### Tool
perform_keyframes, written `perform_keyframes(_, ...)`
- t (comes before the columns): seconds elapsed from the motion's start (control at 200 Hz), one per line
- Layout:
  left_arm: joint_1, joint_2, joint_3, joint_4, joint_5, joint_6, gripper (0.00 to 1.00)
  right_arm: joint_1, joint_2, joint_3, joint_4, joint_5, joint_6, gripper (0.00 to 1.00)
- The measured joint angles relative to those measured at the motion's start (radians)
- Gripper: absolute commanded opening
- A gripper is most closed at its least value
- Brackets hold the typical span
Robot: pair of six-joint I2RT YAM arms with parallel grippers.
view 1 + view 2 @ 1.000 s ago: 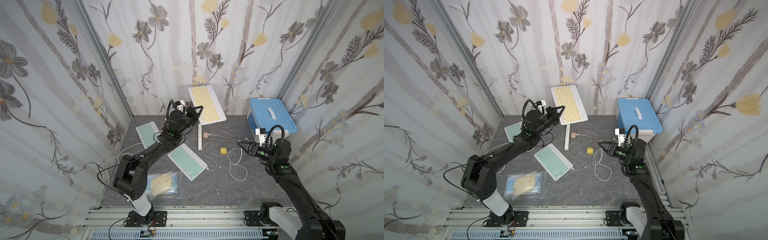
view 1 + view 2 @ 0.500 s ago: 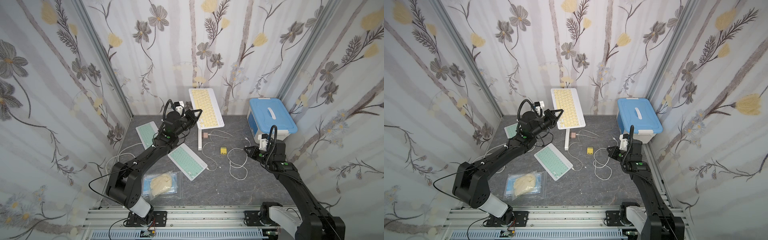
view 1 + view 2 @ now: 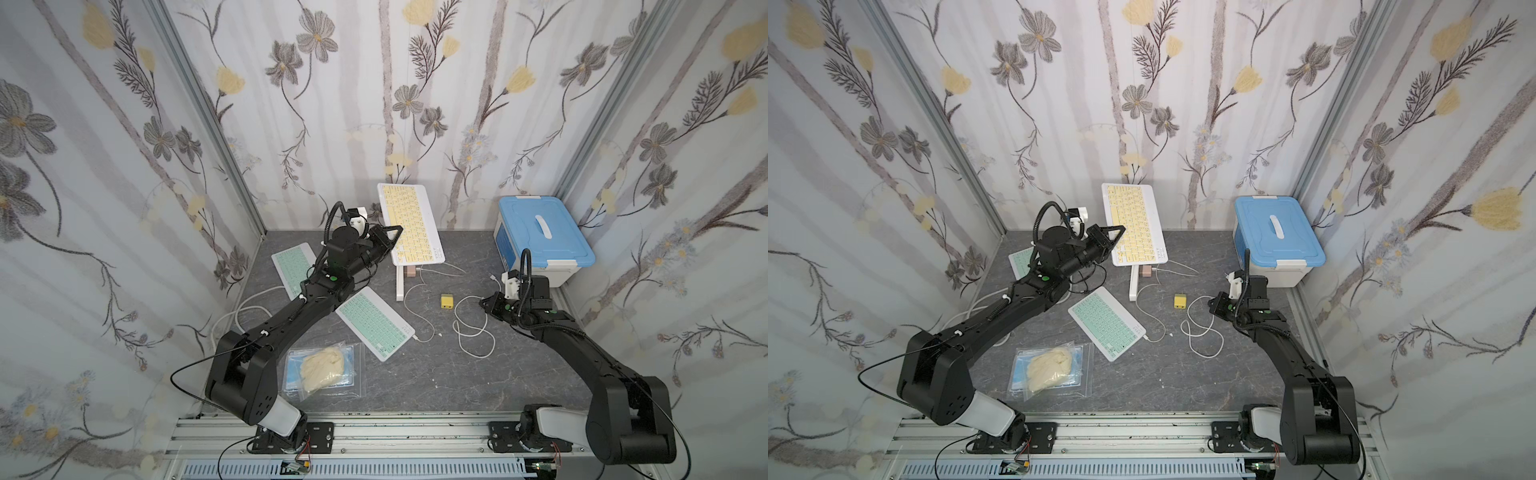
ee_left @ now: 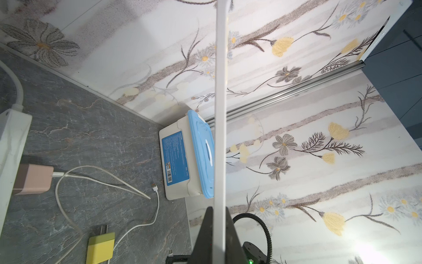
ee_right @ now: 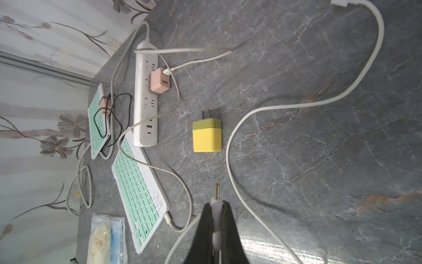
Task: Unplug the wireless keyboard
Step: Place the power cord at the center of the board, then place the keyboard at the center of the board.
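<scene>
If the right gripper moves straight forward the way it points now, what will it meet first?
Most likely the yellow charger: the right gripper, shut on a cable plug, aims at it. The white cable runs just beside this line. Height is unclear, so it might pass above.

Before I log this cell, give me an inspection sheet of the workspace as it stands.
Surface: grey marbled table.
Job's things: yellow keyboard held above the table; two green keyboards lying flat.
Clutter: clear bag, blue-lidded box, loose yellow charger.
Grippers: left gripper shut on the yellow keyboard's edge; right gripper shut on the plug of the white cable.
Cables: white cable looped on table; pink charger in power strip.
Surroundings: flowered walls.
</scene>
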Motion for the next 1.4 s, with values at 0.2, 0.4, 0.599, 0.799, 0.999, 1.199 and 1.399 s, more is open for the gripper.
perform_keyframes(0.2, -0.006, 0.0, -0.026, -0.002, 0.008, -0.007, 0.0, -0.003, 0.077, 0.005, 0.023, 0.137, 0.008, 0.12)
perform_keyframes(0.4, -0.006, 0.0, -0.033, -0.002, 0.01, -0.019, 0.0, -0.006, 0.128, 0.01, 0.021, 0.219, 0.008, 0.4)
perform_keyframes(0.599, -0.011, 0.0, -0.033, -0.002, 0.019, -0.018, 0.0, -0.035, 0.051, 0.006, 0.018, 0.295, 0.007, 0.51)
perform_keyframes(0.799, -0.017, 0.004, -0.033, -0.002, 0.018, -0.018, 0.0, -0.039, 0.01, 0.002, 0.013, 0.341, -0.01, 0.59)
perform_keyframes(0.999, -0.02, 0.008, -0.029, -0.003, 0.019, -0.016, 0.0, -0.046, -0.112, -0.037, 0.012, 0.337, -0.019, 0.73)
perform_keyframes(1.199, -0.023, -0.009, -0.029, -0.034, 0.04, 0.028, 0.0, -0.077, -0.315, -0.05, 0.039, 0.219, -0.019, 0.89)
perform_keyframes(1.399, -0.038, -0.024, -0.026, -0.091, 0.114, 0.096, 0.0, -0.119, -0.451, -0.044, 0.114, -0.013, -0.008, 0.99)
